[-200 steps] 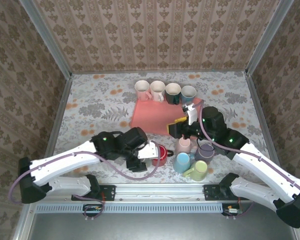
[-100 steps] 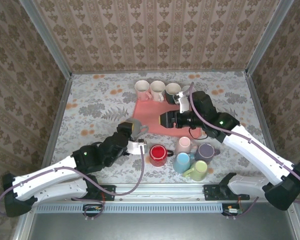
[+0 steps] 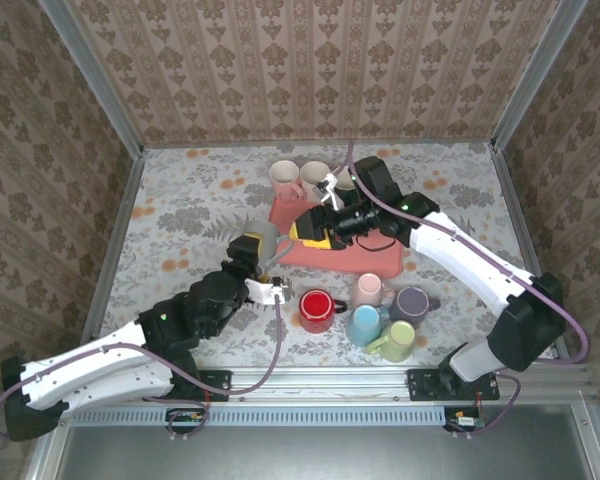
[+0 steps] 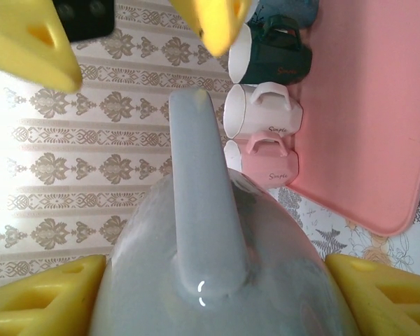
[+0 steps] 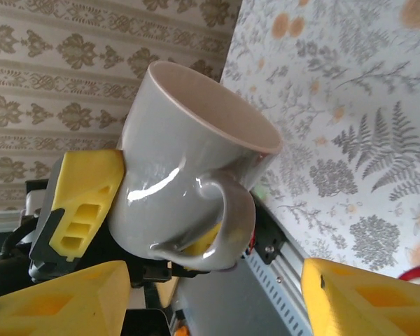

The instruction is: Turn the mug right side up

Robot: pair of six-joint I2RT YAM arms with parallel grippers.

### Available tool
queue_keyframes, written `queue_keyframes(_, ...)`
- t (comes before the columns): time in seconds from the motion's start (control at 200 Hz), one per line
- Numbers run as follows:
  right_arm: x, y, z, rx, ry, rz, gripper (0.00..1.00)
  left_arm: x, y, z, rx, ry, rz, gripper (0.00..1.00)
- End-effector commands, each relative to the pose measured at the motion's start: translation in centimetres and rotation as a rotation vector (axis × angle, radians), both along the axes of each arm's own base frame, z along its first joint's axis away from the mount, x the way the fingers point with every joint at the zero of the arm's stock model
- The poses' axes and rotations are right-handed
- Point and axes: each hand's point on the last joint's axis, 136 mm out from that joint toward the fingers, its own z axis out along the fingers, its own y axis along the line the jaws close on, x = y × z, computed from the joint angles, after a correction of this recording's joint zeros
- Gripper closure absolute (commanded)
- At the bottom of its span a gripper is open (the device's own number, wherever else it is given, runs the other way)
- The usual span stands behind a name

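Grip of left gripper (image 3: 261,255) closed across the body of grey mug (image 3: 263,238), yellow fingers (image 4: 42,301) on either flank, jaws held well apart by its width. Off the table (image 3: 180,210), just left of pink tray (image 3: 365,255), tilted rather than upright, mouth angled toward right gripper (image 3: 315,228), handle on the side seen by both wrist cameras. A second ago down low beside red mug (image 3: 315,310); half a second ago already lifted with grey mug; now a little higher and further back, well apart from red mug. Right gripper wide open, nothing between its fingers (image 5: 56,301). A second ago over pink tray, behind the cluster of four mugs (image 3: 385,315) near the front; half a second ago over the middle of pink tray; now at the tray's left edge, pointing at grey mug, close but not touching. From the left wrist view, yellow tips of right gripper at the top of the picture, just beyond the mug's handle. From the right wrist view, pale inside of the mug's mouth visible, one left finger flat against its side. Right arm now stretched across the back row of mugs (image 3: 298,180), hiding most of the two dark ones at its right end, in plain sight a second ago. Red mug, cluster and tray unmoved throughout
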Motion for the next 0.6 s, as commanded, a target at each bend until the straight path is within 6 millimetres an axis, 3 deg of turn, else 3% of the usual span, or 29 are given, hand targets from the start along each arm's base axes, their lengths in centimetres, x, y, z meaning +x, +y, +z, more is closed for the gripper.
queue_keyframes(0.0,-1.1,1.7,3.7,0.136,0.017,0.119,0.32,-0.4,0.0,2.1,-0.079,-0.047,-0.021,0.78)
queue_keyframes(0.335,-0.6,2.8,1.2,0.125,0.124,0.179,0.38,-1.3,0.4,3.5,-0.144,-0.096,-0.06,0.82)
queue_keyframes(0.595,-1.4,4.0,1.0,0.163,0.167,0.226,0.49,-1.4,0.5,3.4,-0.135,-0.103,-0.067,0.83)
